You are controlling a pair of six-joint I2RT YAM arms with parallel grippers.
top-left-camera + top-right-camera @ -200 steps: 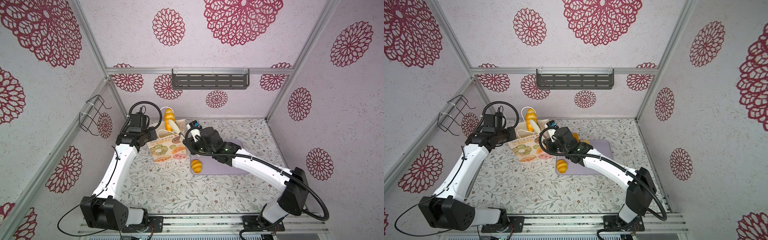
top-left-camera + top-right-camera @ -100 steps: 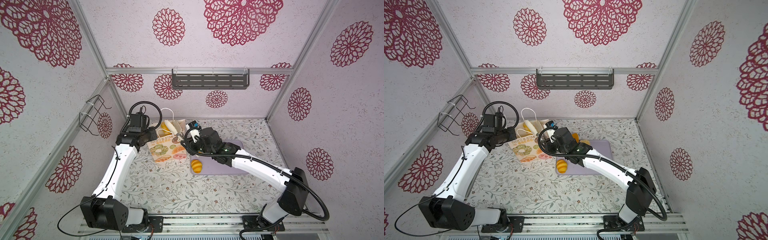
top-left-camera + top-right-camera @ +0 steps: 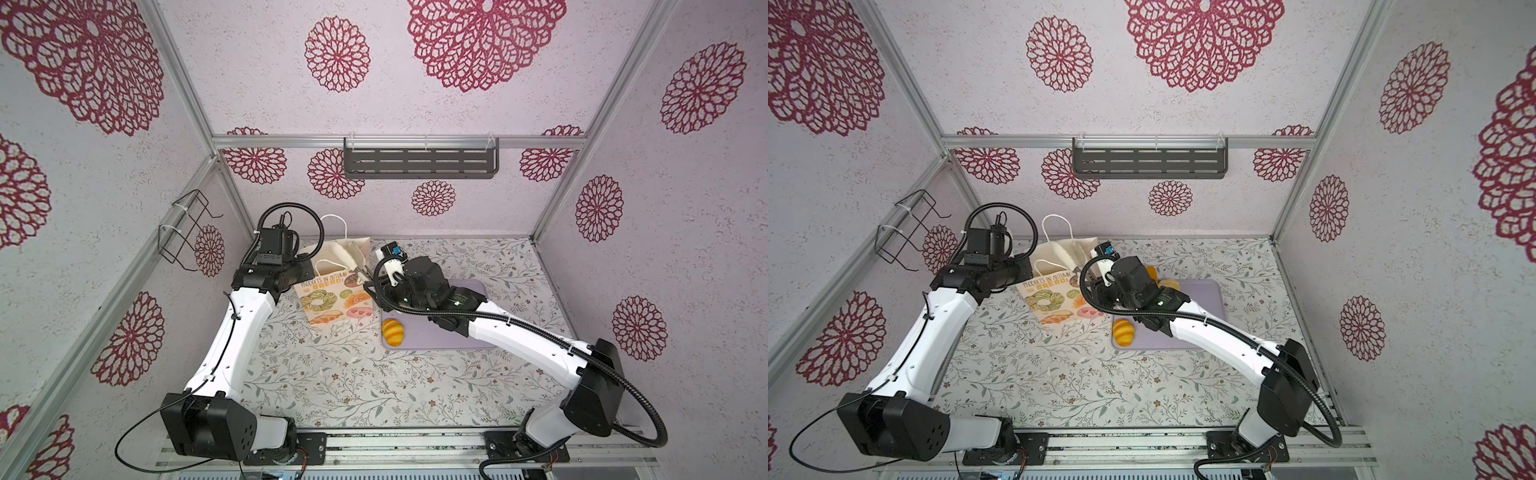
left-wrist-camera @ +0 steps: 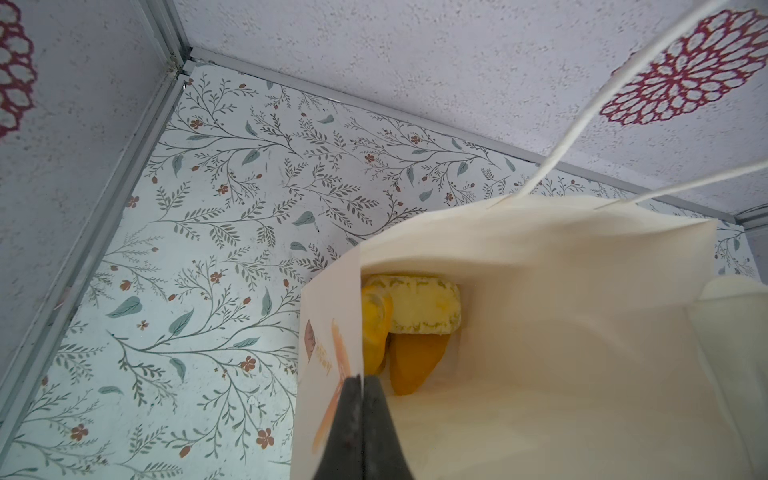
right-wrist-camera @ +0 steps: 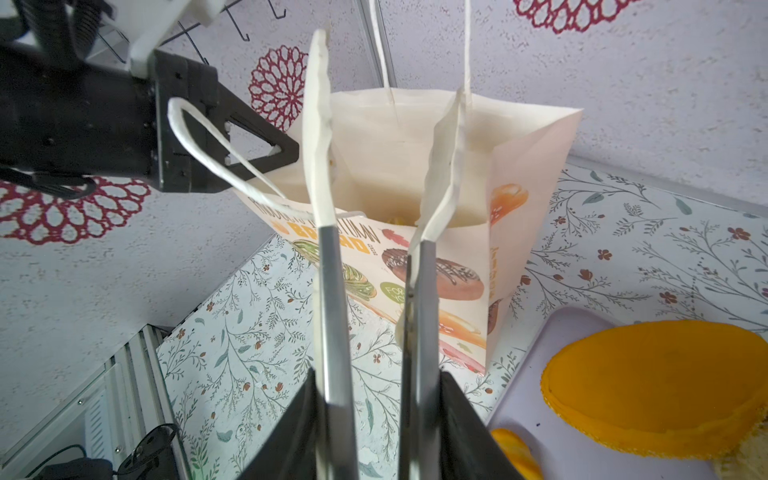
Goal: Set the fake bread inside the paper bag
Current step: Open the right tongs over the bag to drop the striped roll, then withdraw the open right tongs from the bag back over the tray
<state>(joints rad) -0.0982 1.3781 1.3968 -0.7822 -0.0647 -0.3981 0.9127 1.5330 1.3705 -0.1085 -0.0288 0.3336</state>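
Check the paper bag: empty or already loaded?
Loaded. Looking into the open paper bag, pale and orange bread pieces lie at its bottom.

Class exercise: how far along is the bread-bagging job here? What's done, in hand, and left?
Done: three loaves lie inside the paper bag. In hand: the left gripper pinches the bag's rim; the right gripper hangs open and empty at its mouth. Left: at least a yellow bun and an orange loaf on the lilac tray.

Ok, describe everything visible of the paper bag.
The bag is cream-white paper with white cord handles, pastry drawings and orange BREAD lettering. It stands upright, mouth open, on the table beside the tray. The left hand, shut, pinches its rim. Three loaves show inside.
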